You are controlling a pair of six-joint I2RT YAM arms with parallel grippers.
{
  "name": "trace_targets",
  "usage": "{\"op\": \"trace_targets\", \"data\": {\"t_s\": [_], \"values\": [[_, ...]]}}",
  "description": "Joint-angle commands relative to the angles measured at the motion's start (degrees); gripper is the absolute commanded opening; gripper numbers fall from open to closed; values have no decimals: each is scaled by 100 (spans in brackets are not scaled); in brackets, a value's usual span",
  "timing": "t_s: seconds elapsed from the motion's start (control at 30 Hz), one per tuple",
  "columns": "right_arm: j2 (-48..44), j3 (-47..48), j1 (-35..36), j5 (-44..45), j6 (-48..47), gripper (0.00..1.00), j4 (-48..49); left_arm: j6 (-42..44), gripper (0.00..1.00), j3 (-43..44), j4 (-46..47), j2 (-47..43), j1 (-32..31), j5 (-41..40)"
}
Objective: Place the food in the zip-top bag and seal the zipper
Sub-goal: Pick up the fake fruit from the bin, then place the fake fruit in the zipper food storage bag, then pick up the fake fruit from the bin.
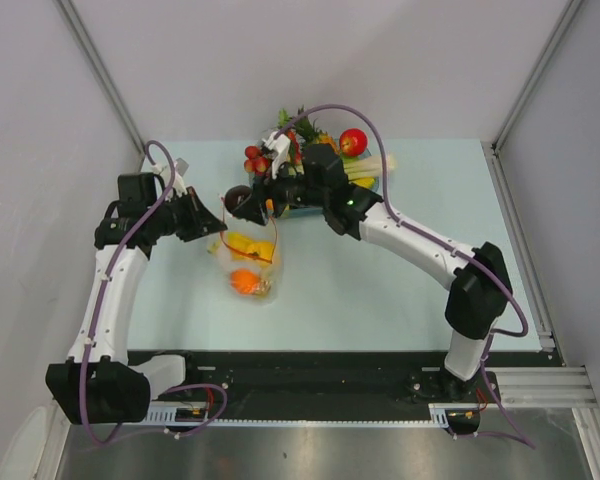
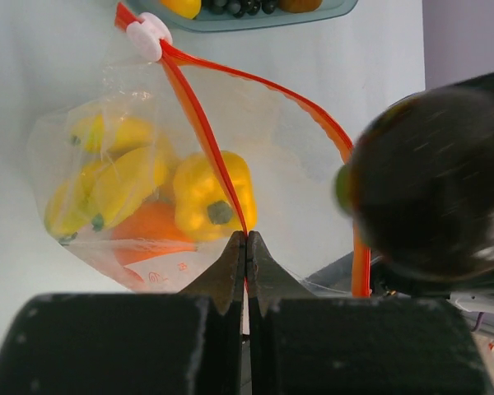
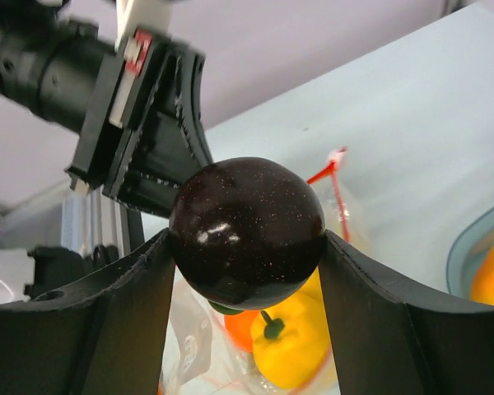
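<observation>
The clear zip-top bag [image 1: 252,262] lies on the table with its mouth held open. My left gripper [image 2: 245,239] is shut on the red-orange zipper strip [image 2: 199,123] at one side of the mouth; it also shows in the top view [image 1: 218,228]. Inside the bag are a yellow banana bunch [image 2: 107,177], a yellow pepper [image 2: 210,197] and an orange fruit [image 2: 148,230]. My right gripper [image 3: 247,247] is shut on a dark, glossy round fruit [image 3: 247,226] and holds it just above the bag's mouth [image 1: 243,201]. A red apple [image 1: 353,141] sits in the tray.
The blue-tinted fruit tray [image 1: 372,186] stands at the back of the table behind the bag, with the pineapple, red berry cluster [image 1: 255,158] and other toy food. The zipper's white slider [image 2: 148,37] sits at the far end of the strip. Grey walls enclose the table.
</observation>
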Motion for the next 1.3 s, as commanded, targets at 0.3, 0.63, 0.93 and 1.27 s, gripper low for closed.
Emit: {"op": "trace_targets", "data": {"t_s": [0.3, 0.63, 0.93, 1.27], "values": [[655, 1129, -44, 229, -605, 100, -926, -277, 0, 199, 389, -278, -44, 316], [663, 1489, -1686, -90, -6, 100, -406, -233, 0, 234, 459, -129, -35, 281], [1935, 2376, -2786, 1221, -789, 100, -793, -171, 0, 348, 433, 3, -35, 193], [3273, 3625, -3376, 879, -850, 100, -724, -171, 0, 322, 433, 56, -26, 114]]}}
